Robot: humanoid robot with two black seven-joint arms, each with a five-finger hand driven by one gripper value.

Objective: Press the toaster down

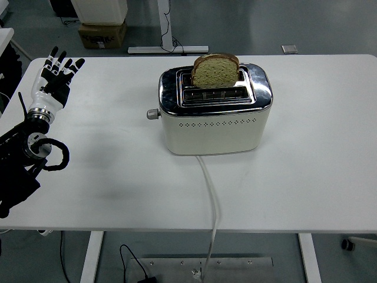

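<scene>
My left robot hand (pixel 57 73) is raised over the far-left part of the white tabletop (pixel 106 177), fingers (pixel 63 63) spread and upright, holding nothing. Its forearm runs down to the left edge, where the black arm housing is cut off by the frame, so I cannot see how the arm continues. My right arm does not appear anywhere.

The toaster (pixel 214 112) stands near the middle of the tabletop, well apart from my hand, cream body with a shiny metal top. One slice of bread (pixel 215 70) sticks up out of the rear slot; its lower part is hidden inside. The front slot looks unoccupied, though reflections on the chrome make that hard to confirm. A small grey knob (pixel 152 114), probably the lever, juts from the toaster's left end, high on the side; its travel slot faces away from the camera and is not visible.

A white cord (pixel 211 200) leaves the toaster's near side, crosses the tabletop and drops over the near edge, where its end is too small to make out.
</scene>
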